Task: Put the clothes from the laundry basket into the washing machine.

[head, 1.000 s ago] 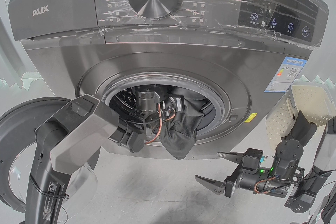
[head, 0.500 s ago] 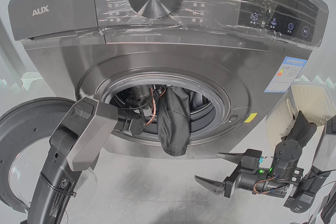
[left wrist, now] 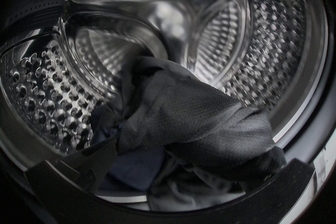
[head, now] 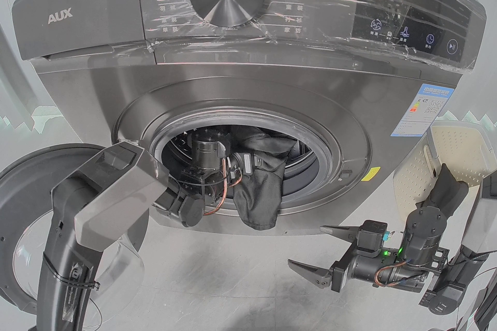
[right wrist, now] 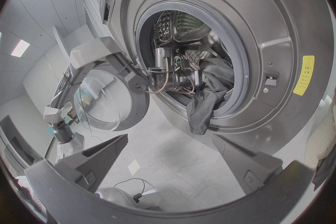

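Grey floor (head: 233, 285); right tool (head: 305, 245) apart; dark garment (head: 259, 192) drapes over washing machine (head: 310, 89) rim

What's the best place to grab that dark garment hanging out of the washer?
Probably the garment by its loose end, coming from the front and below: that end hangs free over the door rim, outside the drum.

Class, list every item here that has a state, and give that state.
Washing machine door: open.
Dark garment: half inside drum, half hanging out.
Laundry basket: holding dark clothes.
Left tool: open, inside drum.
Right tool: open, empty.
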